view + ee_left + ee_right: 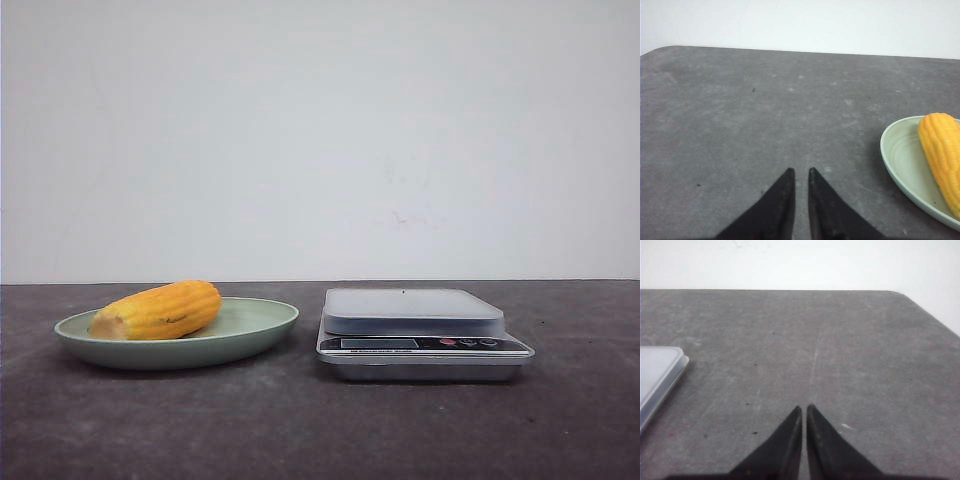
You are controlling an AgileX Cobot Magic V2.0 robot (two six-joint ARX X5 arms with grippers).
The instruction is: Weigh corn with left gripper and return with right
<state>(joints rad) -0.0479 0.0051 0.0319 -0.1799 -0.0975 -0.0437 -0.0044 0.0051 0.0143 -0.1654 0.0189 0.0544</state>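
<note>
- Yellow-orange corn (158, 310) lies on its side in a pale green plate (255, 328), left on the grey table (300, 430).
- Silver scale (420, 333) stands just right of the plate, its platform bare.
- Left gripper (801, 172): fingers nearly together, holding nothing, left of the plate.
- Right gripper (804, 408): fingers nearly together, holding nothing, right of the scale.

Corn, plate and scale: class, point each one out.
corn (158, 310), front view, middle of the cob.
plate (262, 322), front view, bare inner wall.
scale (410, 303), front view, weighing platform.
</note>
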